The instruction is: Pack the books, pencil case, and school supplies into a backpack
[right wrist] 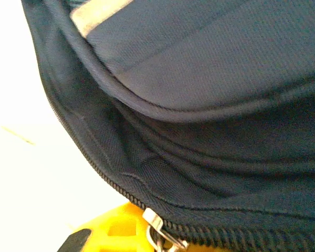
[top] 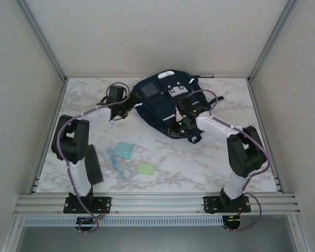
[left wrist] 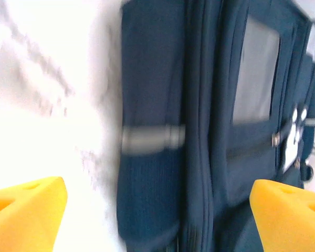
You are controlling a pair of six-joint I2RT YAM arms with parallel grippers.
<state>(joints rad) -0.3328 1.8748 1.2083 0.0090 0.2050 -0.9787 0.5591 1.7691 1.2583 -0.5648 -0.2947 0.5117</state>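
Navy woven cloth with white trim stripes: the backpack [top: 157,105] lies flat at the far middle of the white, grey-veined marble worktop [top: 194,168], its smooth grey square patch [top: 148,89] facing up. My left claw [top: 125,105] sits just beside the backpack's left flank. In the left wrist view its 2 blocky yellow fingertips [left wrist: 26,210] stand wide apart with nothing between them, and the ribbed side panel with a blurred pale stripe lies ahead. My right claw [top: 181,126] is at the backpack's near edge, jaws together. In the right wrist view 1 yellow finger [right wrist: 121,228] sits under the coiled zipper track and its small metal pull [right wrist: 158,231]; I cannot tell whether cloth is pinched. On the near side of the backpack, well apart from it, lie a light-blue square pad [top: 125,150], a smaller pale-green square pad [top: 145,168], thin translucent pale-blue sticks [top: 115,164] and, furthest left, the matte black oblong pencil case [top: 93,165] with rounded ends.
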